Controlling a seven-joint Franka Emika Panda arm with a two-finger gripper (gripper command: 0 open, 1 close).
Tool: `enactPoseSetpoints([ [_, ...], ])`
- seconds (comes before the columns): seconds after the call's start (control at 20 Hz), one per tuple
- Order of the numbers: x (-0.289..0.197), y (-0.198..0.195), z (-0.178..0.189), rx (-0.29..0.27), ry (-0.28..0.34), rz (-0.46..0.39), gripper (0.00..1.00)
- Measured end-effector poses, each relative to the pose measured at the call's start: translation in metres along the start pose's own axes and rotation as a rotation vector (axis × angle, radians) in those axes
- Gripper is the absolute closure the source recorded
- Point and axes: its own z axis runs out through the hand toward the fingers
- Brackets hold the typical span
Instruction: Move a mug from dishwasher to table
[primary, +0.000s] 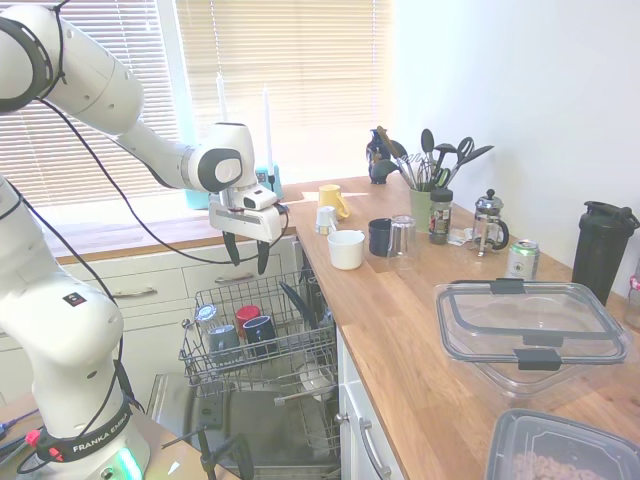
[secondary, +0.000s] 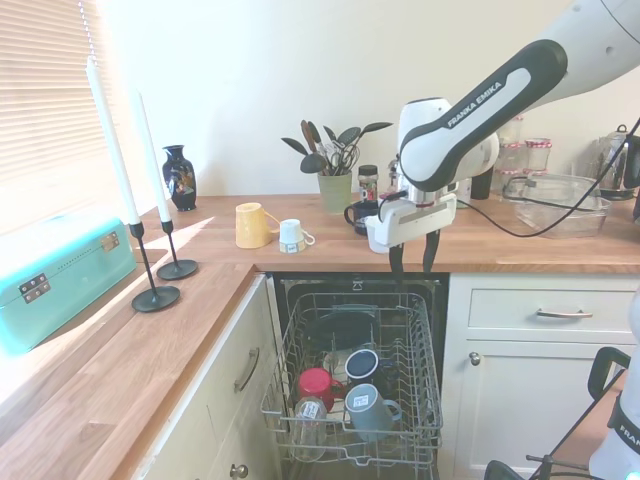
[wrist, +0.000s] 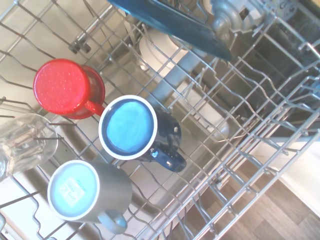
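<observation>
- The gripper (primary: 247, 255) hangs in the air over the pulled-out wire rack (primary: 300, 345) of the dishwasher (secondary: 352, 300), left of centre in the first exterior view; its two dark fingers (secondary: 396, 260) point down, apart, with nothing between them.
- The dark navy mug (wrist: 137, 132) stands upside down in the rack, base up and handle out to the side, well below the gripper and not touched by it. In the first exterior view it sits at (primary: 260, 331).
- Just beside it are a red mug (wrist: 67, 89) and a grey-blue mug (wrist: 87, 192), both inverted too; a clear glass (wrist: 20, 145) lies next to them at the left edge of the wrist view.
- The wooden worktop (primary: 420, 340) fills the right half of the first exterior view, bearing a white cup (primary: 346, 249), a yellow mug (primary: 333, 200), a French press (primary: 489, 222) and a clear lidded container (primary: 530, 335).
- In the second exterior view two black candlesticks (secondary: 160, 280) stand at lower left by a teal box (secondary: 55, 275).
</observation>
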Motion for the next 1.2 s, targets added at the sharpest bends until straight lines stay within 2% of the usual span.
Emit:
enactPoseSetpoints([
  [0.25,-0.007,-0.004,0.005,-0.004,0.012,-0.014,0.0],
  [0.4,-0.021,-0.016,0.019,-0.028,0.034,-0.062,0.0],
  [0.55,-0.032,-0.028,0.045,-0.078,0.048,-0.123,0.0],
  [0.8,-0.039,-0.04,0.093,-0.2,0.062,-0.236,0.0],
  [1.05,-0.031,-0.06,0.117,-0.276,0.095,-0.299,0.0],
  [1.2,-0.021,-0.067,0.131,-0.308,0.09,-0.319,0.0],
])
